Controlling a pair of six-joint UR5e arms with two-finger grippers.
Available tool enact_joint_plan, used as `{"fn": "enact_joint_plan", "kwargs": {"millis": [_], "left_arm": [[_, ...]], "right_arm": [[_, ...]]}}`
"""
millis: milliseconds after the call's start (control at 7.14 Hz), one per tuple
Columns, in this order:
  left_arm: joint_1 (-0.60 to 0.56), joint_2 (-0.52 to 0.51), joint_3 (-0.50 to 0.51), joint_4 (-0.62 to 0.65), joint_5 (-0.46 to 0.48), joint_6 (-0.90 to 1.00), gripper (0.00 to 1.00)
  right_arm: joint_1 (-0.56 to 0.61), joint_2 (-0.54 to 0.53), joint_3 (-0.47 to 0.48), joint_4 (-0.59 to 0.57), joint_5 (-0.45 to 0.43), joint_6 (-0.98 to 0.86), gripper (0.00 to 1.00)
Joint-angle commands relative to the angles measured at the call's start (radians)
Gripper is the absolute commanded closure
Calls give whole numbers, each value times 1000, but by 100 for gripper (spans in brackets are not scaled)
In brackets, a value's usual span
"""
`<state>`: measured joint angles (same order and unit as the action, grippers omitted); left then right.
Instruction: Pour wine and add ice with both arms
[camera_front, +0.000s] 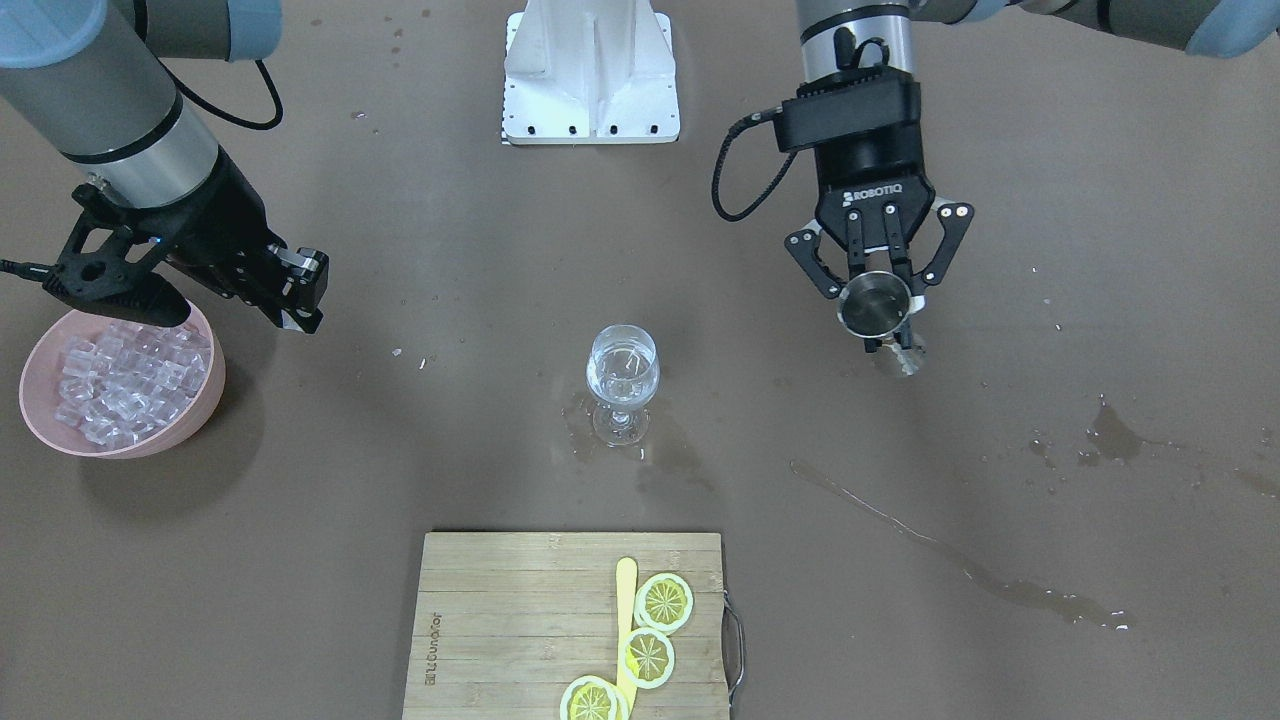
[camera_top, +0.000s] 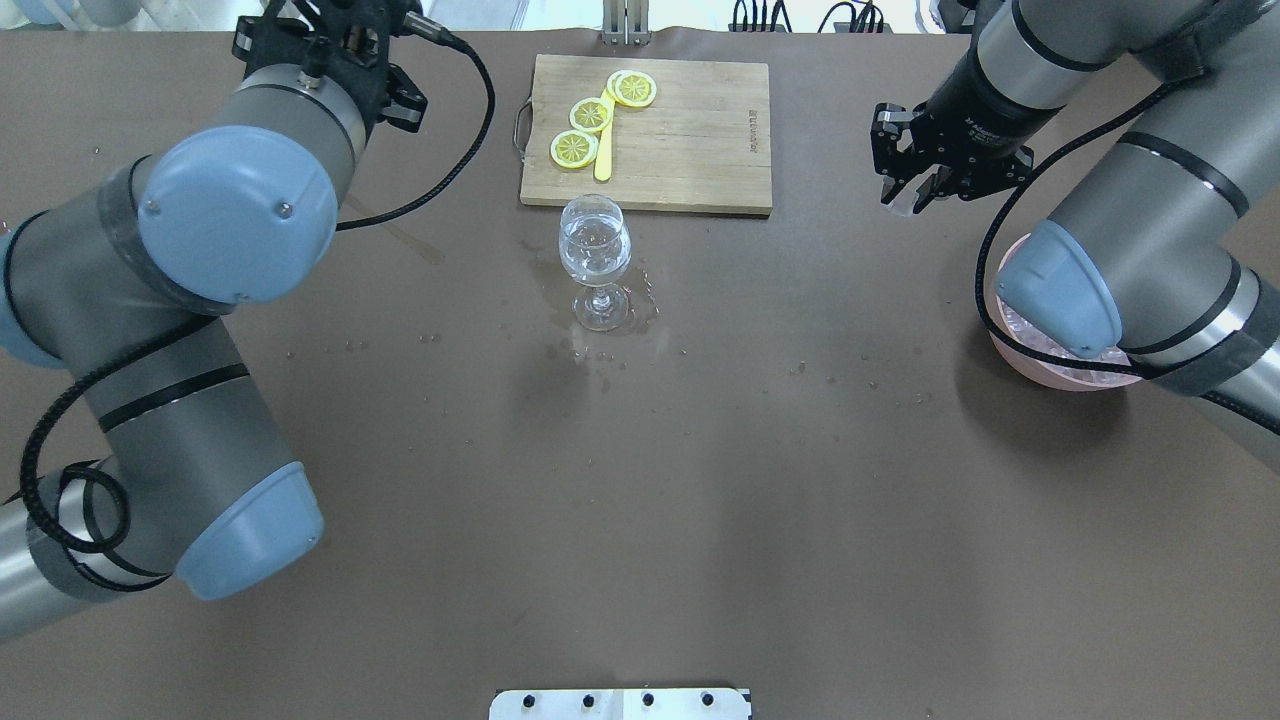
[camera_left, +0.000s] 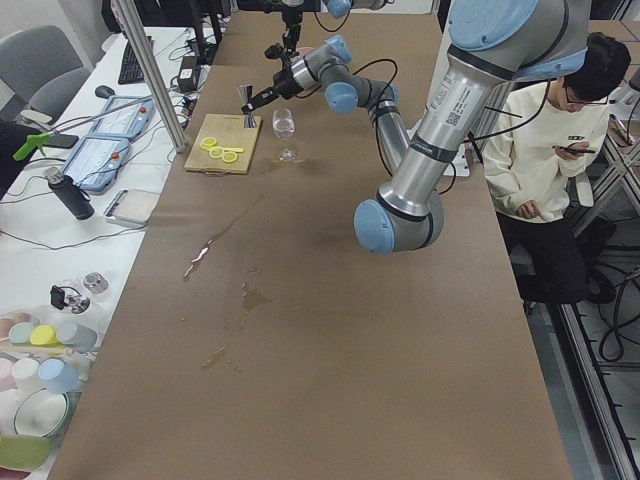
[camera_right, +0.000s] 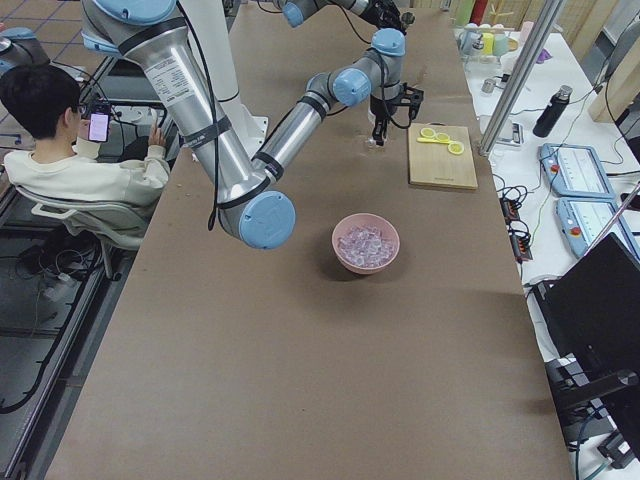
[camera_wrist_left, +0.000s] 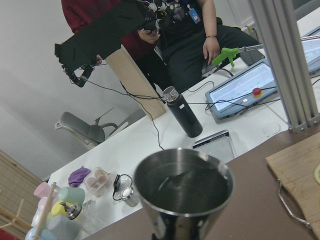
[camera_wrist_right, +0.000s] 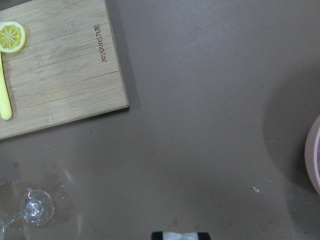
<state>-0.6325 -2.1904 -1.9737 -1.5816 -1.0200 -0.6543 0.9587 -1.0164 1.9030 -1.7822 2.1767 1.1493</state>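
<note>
Ice cube (camera_top: 908, 205), one small pale bit by the look of it, sits pinched in the right gripper (camera_front: 303, 295); the rest of the ice (camera_front: 120, 385) fills a pink bowl (camera_front: 203, 408) close behind that gripper. Left gripper (camera_front: 878, 292) is clamped round a steel cup (camera_wrist_left: 182, 192). Well apart from both, between them, stands the wine glass (camera_front: 620, 425) with a little wine (camera_front: 622, 380) in it.

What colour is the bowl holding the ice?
Pale pink bowl; clearest in the exterior front-facing view.
</note>
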Motion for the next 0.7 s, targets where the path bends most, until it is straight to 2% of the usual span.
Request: {"fn": "enact_joint_plan", "kwargs": {"millis": [0,420,560], "left_arm": [[75,-55,44,-3,-12,-118,100],[169,-46,71,-2,4,-182,100],[186,-48,85,-1,44,-179,100]], "right_arm": [[-2,2,-1,0,0,1,100],[-2,-1,-1,1,0,0,100],[-2,-1,-2,3,0,0,100]]}}
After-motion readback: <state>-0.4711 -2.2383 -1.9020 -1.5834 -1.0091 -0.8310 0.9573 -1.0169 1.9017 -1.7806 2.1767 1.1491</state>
